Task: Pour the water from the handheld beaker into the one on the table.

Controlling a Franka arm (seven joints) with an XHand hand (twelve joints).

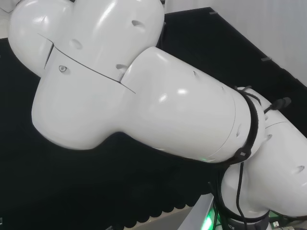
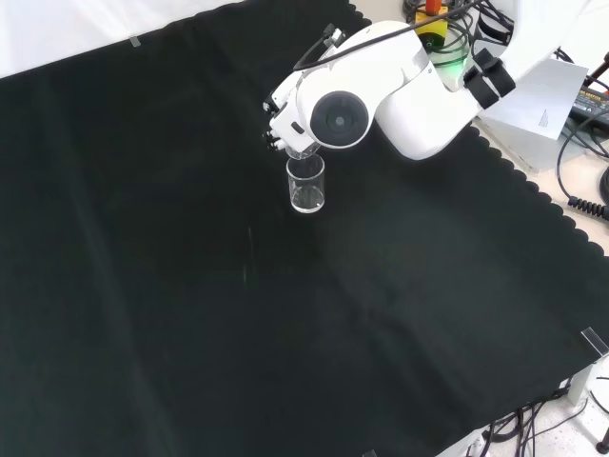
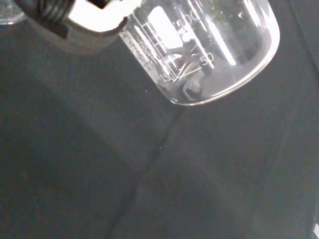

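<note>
In my front view a clear beaker (image 2: 306,184) stands upright on the black cloth (image 2: 190,314), toward the bench's far edge. Just above it, the hand (image 2: 282,122) tilts a second beaker (image 3: 209,50); its grip I cannot tell.

A black cloth with a scalloped edge (image 2: 190,314) covers the surface and serves as the landmark. Off its upper right corner in the front view, a white sheet of paper (image 2: 544,100) lies flat. Just beyond that, black coiled cables (image 2: 580,181) trail along the cloth's right edge. Above the cloth's top edge stands a yellow box with a red button (image 2: 430,21). Small grey tape strips (image 2: 594,341) pin the cloth's border.
</note>
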